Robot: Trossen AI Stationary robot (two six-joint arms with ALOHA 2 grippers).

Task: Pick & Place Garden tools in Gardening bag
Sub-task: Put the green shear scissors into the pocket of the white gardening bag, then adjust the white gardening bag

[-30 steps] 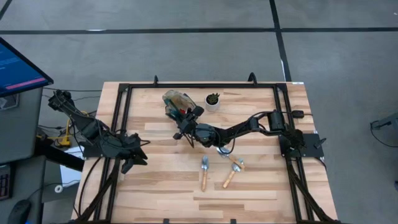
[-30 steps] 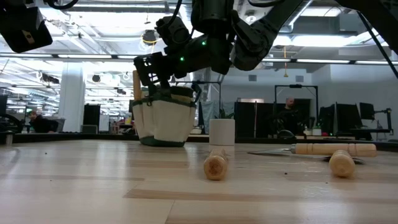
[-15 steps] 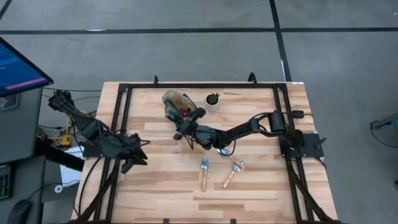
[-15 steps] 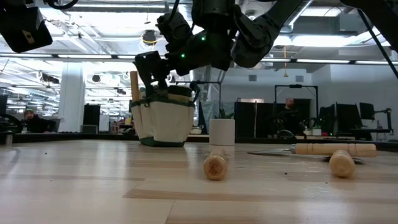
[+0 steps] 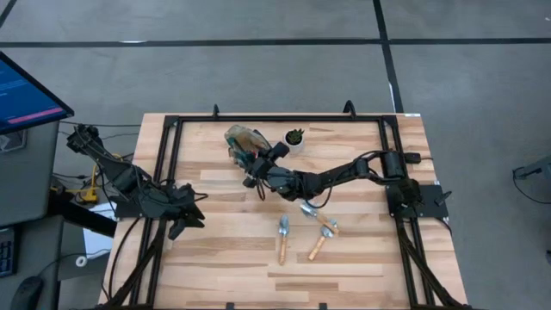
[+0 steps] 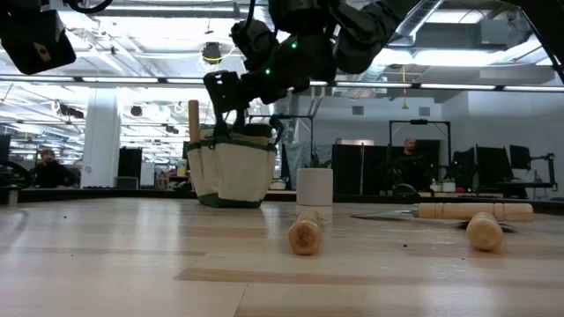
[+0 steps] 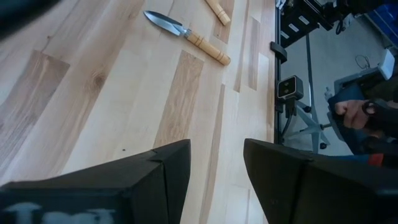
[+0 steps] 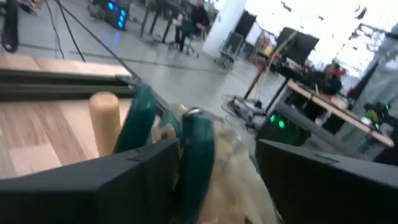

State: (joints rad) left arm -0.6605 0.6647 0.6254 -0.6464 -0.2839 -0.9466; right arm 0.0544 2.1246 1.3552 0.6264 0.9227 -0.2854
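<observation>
Right jaws (image 5: 254, 169) gape empty over the beige, green-trimmed bag (image 5: 244, 142). A wooden handle (image 6: 193, 121) sticks up inside. Pot (image 5: 294, 139) at its 3 o'clock; left jaws (image 5: 191, 215) parted, idle.

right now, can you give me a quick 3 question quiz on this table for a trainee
1. True or false: the right gripper is over the gardening bag.
2. How many wooden-handled tools lie on the table in the high view?
A. one
B. three
C. five
3. Fill in: the left gripper waits near the table's ____ edge.

Key: 1. True. 2. B: a fork, a second tool and a trowel. 3. Left, with fingers apart and nothing between them.
</observation>
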